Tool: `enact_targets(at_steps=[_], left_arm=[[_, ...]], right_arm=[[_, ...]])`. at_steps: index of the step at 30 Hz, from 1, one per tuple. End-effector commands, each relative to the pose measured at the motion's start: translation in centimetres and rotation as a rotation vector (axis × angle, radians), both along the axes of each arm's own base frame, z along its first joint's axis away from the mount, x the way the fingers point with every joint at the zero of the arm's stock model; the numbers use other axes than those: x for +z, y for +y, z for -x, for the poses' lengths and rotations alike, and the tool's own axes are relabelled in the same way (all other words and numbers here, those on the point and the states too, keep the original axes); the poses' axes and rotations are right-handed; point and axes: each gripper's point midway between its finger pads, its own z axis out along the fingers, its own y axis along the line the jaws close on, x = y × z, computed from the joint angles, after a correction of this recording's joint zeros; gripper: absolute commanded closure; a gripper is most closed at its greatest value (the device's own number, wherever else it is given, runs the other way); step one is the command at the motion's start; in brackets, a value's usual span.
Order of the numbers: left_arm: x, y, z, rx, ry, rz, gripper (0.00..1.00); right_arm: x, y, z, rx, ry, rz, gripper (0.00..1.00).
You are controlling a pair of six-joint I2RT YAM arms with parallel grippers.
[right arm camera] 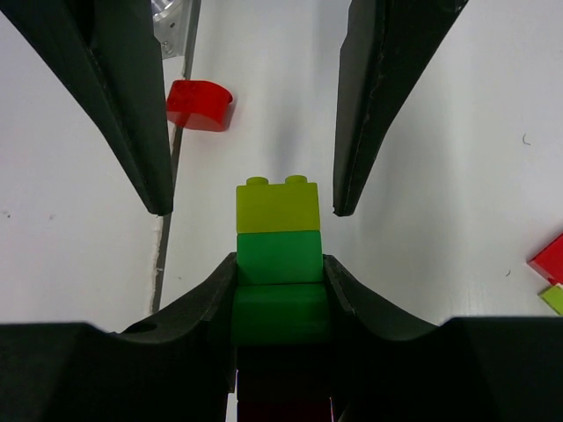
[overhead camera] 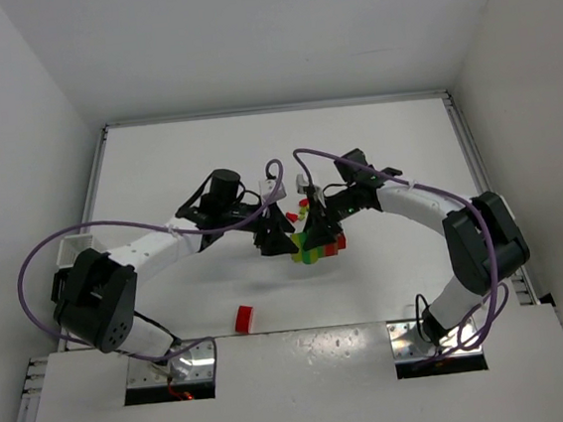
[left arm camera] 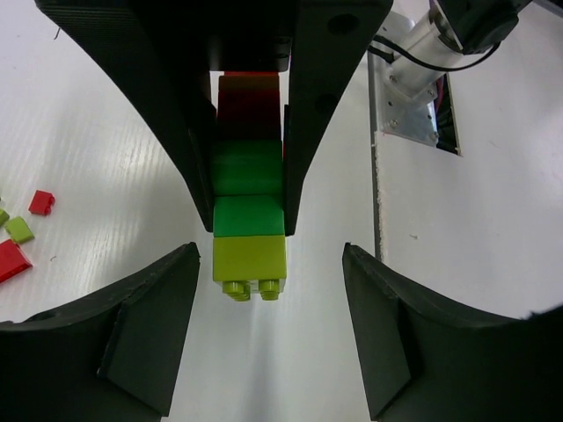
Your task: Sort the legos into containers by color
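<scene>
- Overhead view: the two arms meet over the middle of the white worktop [overhead camera: 375, 142]. The left pincer [overhead camera: 276, 236] and the right pincer [overhead camera: 314, 236] face each other, and the brick stack [overhead camera: 311, 255] sits between them.
- Overhead view: a white bin [overhead camera: 66, 250] stands at the far left edge, well apart from the stack. A red piece [overhead camera: 243, 318] lies alone near the front edge. A few small bricks [overhead camera: 304, 207] lie just behind the pincers.
- Left wrist view: the stack [left arm camera: 249, 215] reads lime, green, green, red, with the lime end nearest the camera.
- The right pincer [left arm camera: 249, 227] is clamped on the two green bricks.
- The left pincer [left arm camera: 271, 264] stands wide open. Its fingers [left arm camera: 149, 334] sit on either side of the lime brick, clear of it.
- This view shows three loose bricks [left arm camera: 40, 202] at the left border, red and lime. It also shows a grey plate [left arm camera: 409, 97] with wiring at the upper right.
- Right wrist view: the stack is seen from the opposite end. The right pincer [right arm camera: 279, 264] grips the stack [right arm camera: 277, 255] at its green bricks, and the red end is in shadow below.
- The fingers of the left pincer [right arm camera: 251, 207] flank the lime brick with a gap on each side.
- The red piece [right arm camera: 199, 105] appears here as a curved shape lying on the worktop beyond.
</scene>
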Motion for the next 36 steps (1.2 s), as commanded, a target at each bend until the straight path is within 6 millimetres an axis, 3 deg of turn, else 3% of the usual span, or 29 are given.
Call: enact_targets(at_steps=[1, 7, 16, 22, 32, 34, 35, 36], left_arm=[[0.3, -0.2, 0.9, -0.053, -0.033, 0.025, 0.29], [-0.3, -0.4, 0.6, -0.04, -0.041, 0.005, 0.38], [-2.0, -0.2, 0.5, -0.024, -0.005, -0.031, 0.81], [-3.8, 1.1, 0.5, 0.007, 0.042, -0.058, 0.97], [-6.2, 3.7, -0.5, 0.067, 0.017, -0.111, 0.99], [-6.9, 3.7, -0.4, 0.066, 0.039, -0.123, 0.92], [-7.1, 3.6, -0.6, 0.066, 0.036, -0.121, 0.81], [-7.5, 3.6, -0.6, 0.066, 0.045, -0.126, 0.77]], right_arm=[[2.3, 1.2, -0.2, 0.058, -0.043, -0.088, 1.0], [2.9, 1.2, -0.1, 0.063, -0.048, -0.099, 1.0], [3.0, 1.2, 0.0, 0.059, -0.048, -0.101, 1.0], [1.5, 0.1, -0.5, 0.011, -0.053, -0.051, 1.0], [0.6, -1.3, -2.0, -0.048, -0.095, -0.012, 1.0], [0.7, -1.4, -2.3, -0.052, -0.091, -0.021, 1.0], [0.7, -1.4, -2.3, -0.052, -0.091, -0.021, 1.0], [0.8, -1.3, -2.4, -0.057, -0.09, -0.023, 1.0]])
